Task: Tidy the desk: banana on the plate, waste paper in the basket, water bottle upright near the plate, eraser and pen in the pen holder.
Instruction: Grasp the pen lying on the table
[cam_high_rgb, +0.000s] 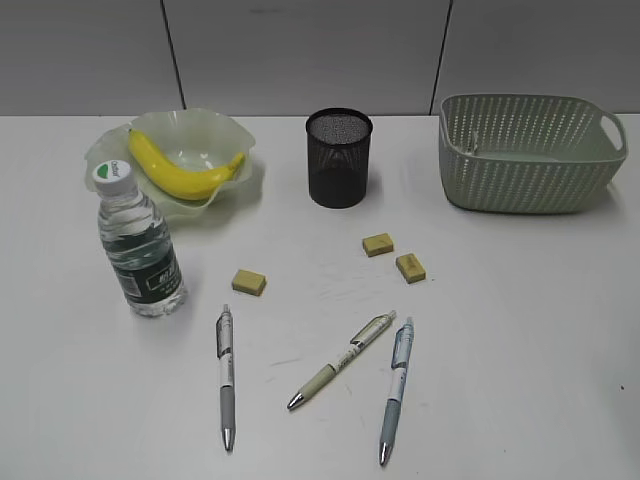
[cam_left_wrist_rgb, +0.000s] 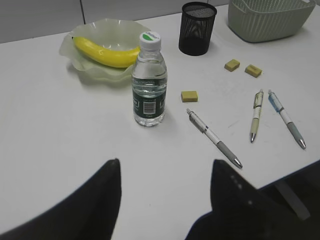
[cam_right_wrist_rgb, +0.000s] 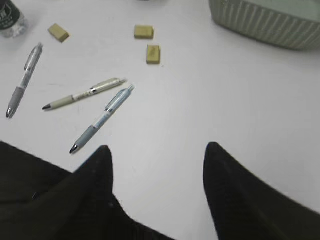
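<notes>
The banana (cam_high_rgb: 183, 170) lies on the wavy pale green plate (cam_high_rgb: 225, 130). The water bottle (cam_high_rgb: 140, 245) stands upright in front of the plate; it also shows in the left wrist view (cam_left_wrist_rgb: 149, 82). Three tan erasers (cam_high_rgb: 249, 282) (cam_high_rgb: 377, 244) (cam_high_rgb: 410, 267) and three pens (cam_high_rgb: 226, 376) (cam_high_rgb: 345, 358) (cam_high_rgb: 396, 386) lie on the white desk. The black mesh pen holder (cam_high_rgb: 339, 157) stands at the back middle. My left gripper (cam_left_wrist_rgb: 165, 167) and right gripper (cam_right_wrist_rgb: 156, 152) are open and empty over bare desk. Neither arm shows in the exterior view. No waste paper is visible.
The grey-green woven basket (cam_high_rgb: 530, 150) stands at the back right, its inside partly hidden by its wall. A grey panelled wall runs behind the desk. The desk's near edge shows in the left wrist view at the lower right (cam_left_wrist_rgb: 287, 172).
</notes>
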